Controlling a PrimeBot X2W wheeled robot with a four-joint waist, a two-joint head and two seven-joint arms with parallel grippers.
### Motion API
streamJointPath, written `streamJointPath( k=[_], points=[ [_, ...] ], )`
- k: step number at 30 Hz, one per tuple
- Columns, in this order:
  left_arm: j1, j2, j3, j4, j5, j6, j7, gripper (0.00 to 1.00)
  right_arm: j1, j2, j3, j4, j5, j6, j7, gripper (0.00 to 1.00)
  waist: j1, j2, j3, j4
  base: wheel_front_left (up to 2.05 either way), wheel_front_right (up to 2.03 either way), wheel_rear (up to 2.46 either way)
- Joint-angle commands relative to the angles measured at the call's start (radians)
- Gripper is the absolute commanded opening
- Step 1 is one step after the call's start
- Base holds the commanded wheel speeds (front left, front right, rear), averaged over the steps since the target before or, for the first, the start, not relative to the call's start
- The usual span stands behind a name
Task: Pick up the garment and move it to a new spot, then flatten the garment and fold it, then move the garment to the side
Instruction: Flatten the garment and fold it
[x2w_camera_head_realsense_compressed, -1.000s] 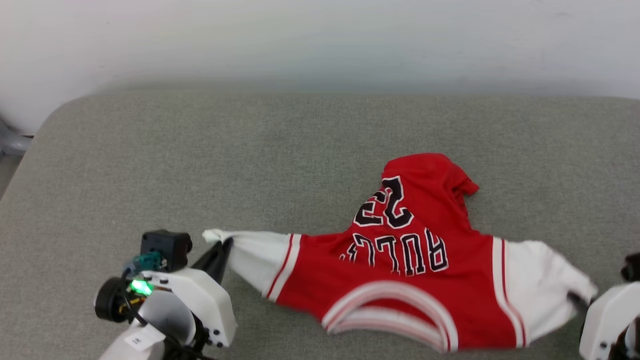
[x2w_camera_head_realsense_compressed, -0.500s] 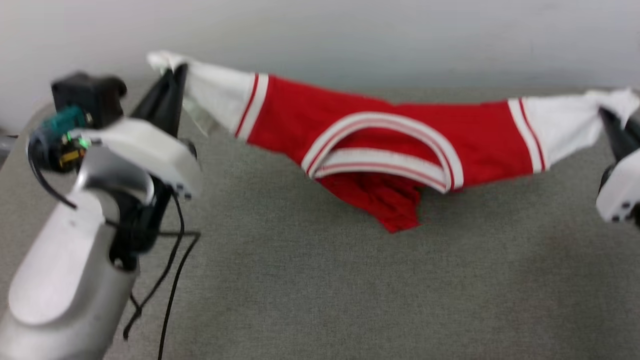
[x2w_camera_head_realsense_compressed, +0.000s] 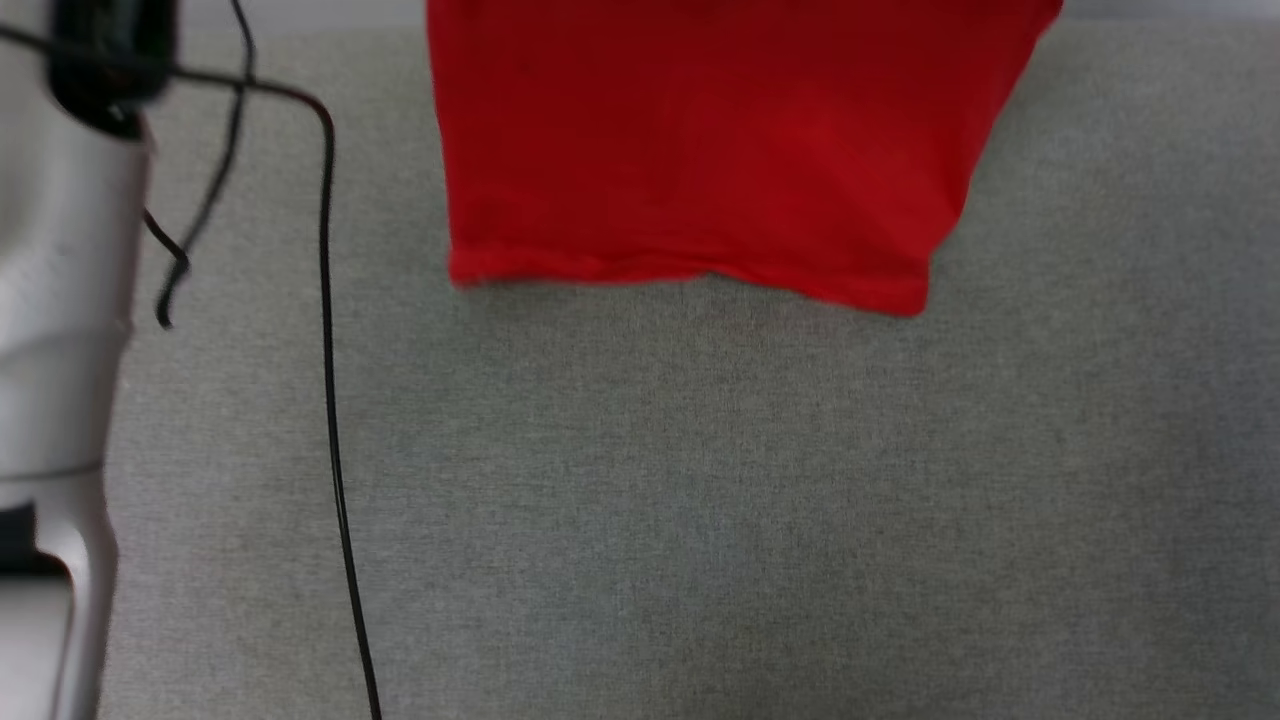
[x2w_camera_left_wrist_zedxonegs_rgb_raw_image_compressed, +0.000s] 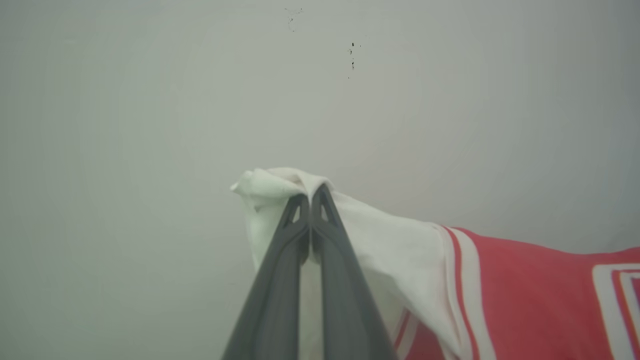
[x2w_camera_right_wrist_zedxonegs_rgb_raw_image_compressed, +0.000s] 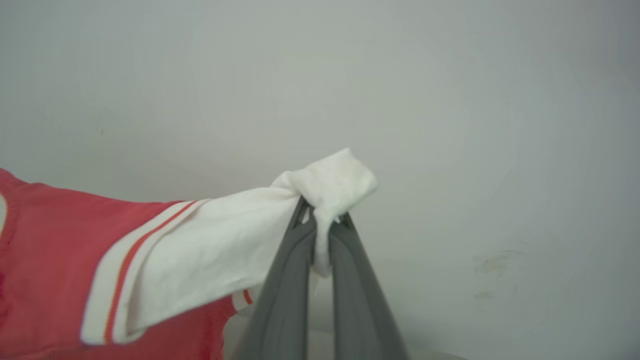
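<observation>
Garment (x2w_camera_head_realsense_compressed: 700, 150) hangs above the worktop (x2w_camera_head_realsense_compressed: 700, 500), stretched sleeve to sleeve, long axis crosswise, red hem lowest. My left pincer (x2w_camera_left_wrist_zedxonegs_rgb_raw_image_compressed: 310, 197) is clamped on one white sleeve tip, my right pincer (x2w_camera_right_wrist_zedxonegs_rgb_raw_image_compressed: 320, 220) on the other, so laying it down should take both arms together.
</observation>
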Motion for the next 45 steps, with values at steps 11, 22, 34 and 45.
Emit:
streamJointPath(
  k=[11, 22, 34, 45],
  points=[
    [-0.319, 0.031, 0.007, 0.238, 0.049, -0.050, -0.099, 0.00, -0.385, 0.023, 0.050, 0.244, -0.042, -0.001, -0.145, 0.00, -0.0003, 0.0000, 0.190, -0.032, 0.00, 0.00, 0.00],
    [-0.364, 0.019, 0.016, 0.435, 0.023, -0.089, -0.190, 0.00, -0.505, 0.065, 0.149, 0.516, 0.004, -0.001, -0.262, 0.00, -0.0003, 0.0000, 0.308, -0.045, 0.00, 0.00, 0.00],
    [-0.201, -0.046, 0.019, 0.661, -0.041, -0.148, -0.252, 0.00, -0.359, 0.123, 0.228, 0.796, 0.127, -0.001, -0.390, 0.00, -0.0003, 0.0000, 0.309, -0.027, 0.00, 0.00, 0.00],
    [0.152, -0.071, 0.088, 0.552, -0.077, -0.157, -0.259, 0.00, 0.007, 0.082, 0.241, 0.790, 0.256, -0.001, -0.491, 0.00, -0.0003, 0.0000, 0.129, -0.013, 0.00, 0.00, 0.00]
  ],
)
